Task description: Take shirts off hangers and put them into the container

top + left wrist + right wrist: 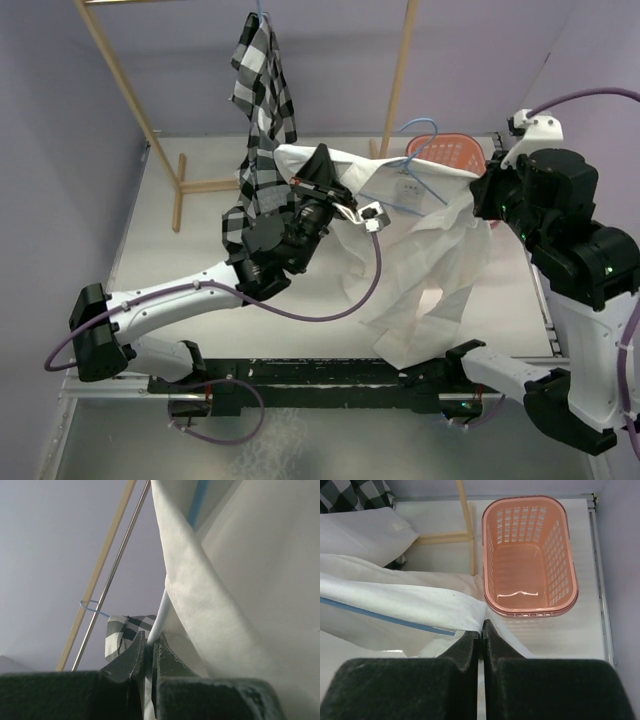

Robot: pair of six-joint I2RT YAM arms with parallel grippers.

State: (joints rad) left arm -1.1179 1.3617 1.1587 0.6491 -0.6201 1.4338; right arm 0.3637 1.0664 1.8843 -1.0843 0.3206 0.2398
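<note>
Right wrist view showed the right tool (481, 630) with its jaws pressed together, apparently pinching the edge of the plain white button-up fabric shirt (395, 600). That shirt was limp, light cloth, likely to sag and slip rather than hold shape, so a hem or collar seemed the place to pinch; it hung stretched between both tools, its tail on the desk (555, 635). The left tool (148, 639) was clamped on the thin light-blue wire hanger (160, 615) inside it, stiff but slick. Just ahead of the right tool sat the salmon-pink perforated plastic laundry basket (559, 550), with nothing in it. The black-and-white plaid shirt (262, 90) hung from the wooden rack (398, 80) beyond the left tool.
</note>
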